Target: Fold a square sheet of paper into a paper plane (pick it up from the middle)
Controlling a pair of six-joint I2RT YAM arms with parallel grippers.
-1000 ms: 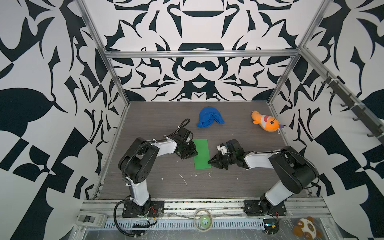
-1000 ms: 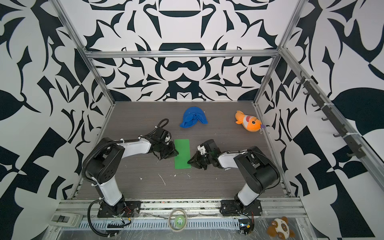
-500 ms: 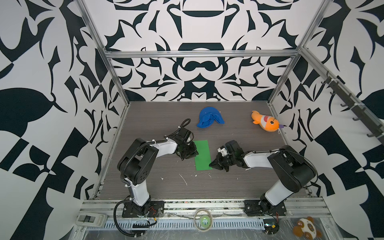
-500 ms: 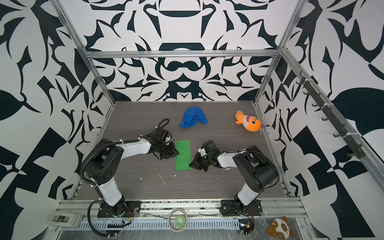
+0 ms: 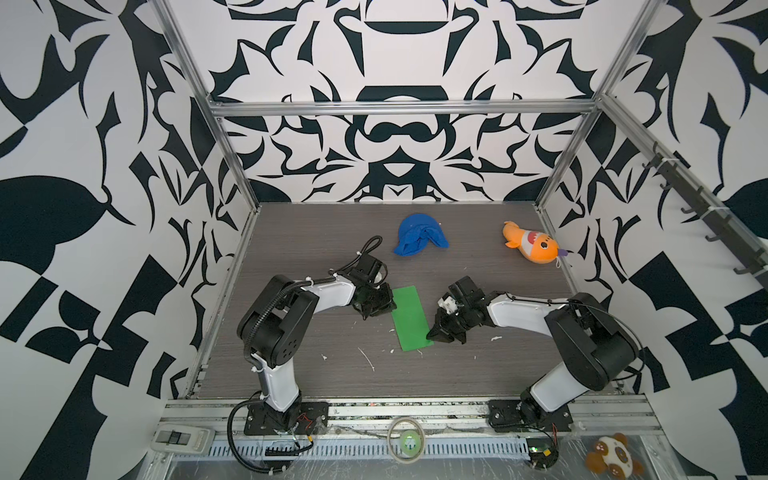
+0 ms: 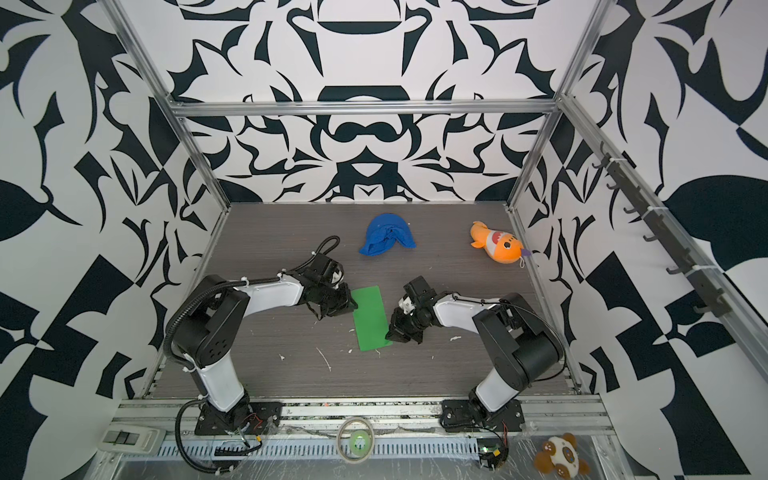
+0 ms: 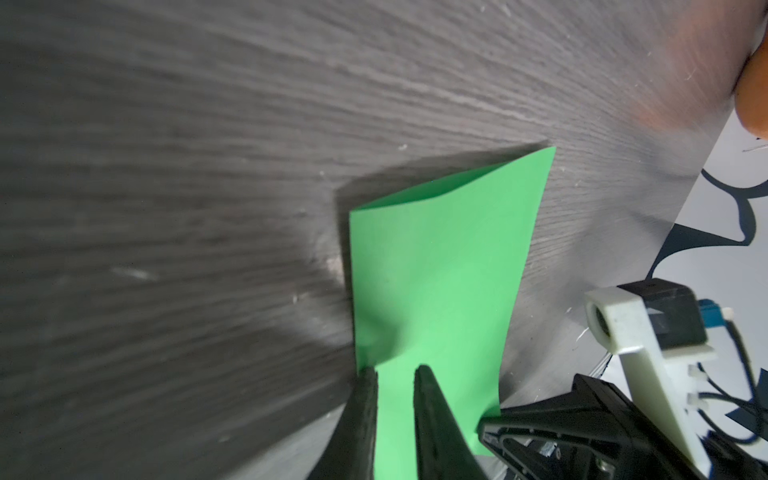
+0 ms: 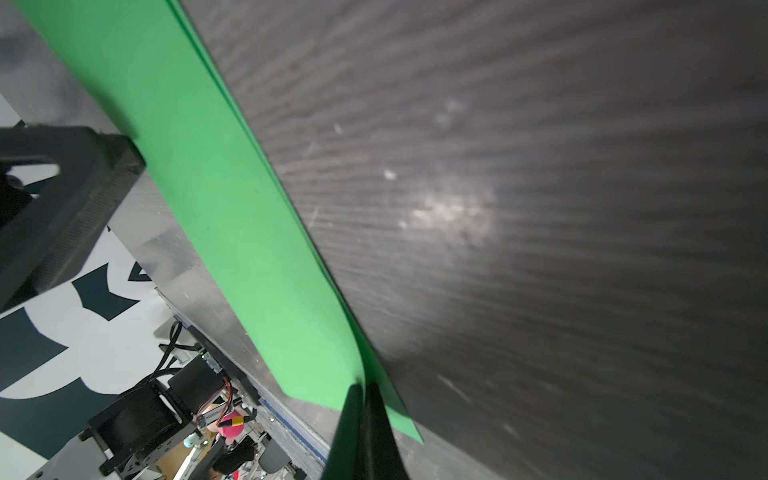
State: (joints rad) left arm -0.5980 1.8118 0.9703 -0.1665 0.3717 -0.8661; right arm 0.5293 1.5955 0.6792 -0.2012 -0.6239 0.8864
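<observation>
Paper first: one bright green sheet of paper point(image 5: 409, 318) lies near the middle of the dark grey, wood-grained surface point(image 5: 316, 253). It is folded double into a long narrow rectangle, thin, smooth and uniform in colour. Two black-and-white arms reach in to it, one from each side, and each ends in one black hand with two tapered fingers. The left hand point(image 5: 390, 306) sits at the sheet's left long edge, in its far half. In the left wrist view its fingers point(image 7: 424, 399) stand a narrow gap apart with green showing between them. Their tips are on the paper, which puckers slightly just there, and the two layers gape a little at the sheet's end. The right hand point(image 5: 431, 335) is at the near right corner. In the right wrist view its two fingers point(image 8: 353, 419) are pressed together on the upper layer, whose edge curls up into them while the lower layer lies flat on the surface. One blue cloth point(image 5: 419, 240), a soft crumpled lump, sits toward the back, well apart from the sheet. One orange plush fish point(image 5: 530, 248), rounded and fuzzy, lies close to the right wall. Several small white scraps point(image 5: 368, 358) are scattered on the surface around the sheet's near end.
</observation>
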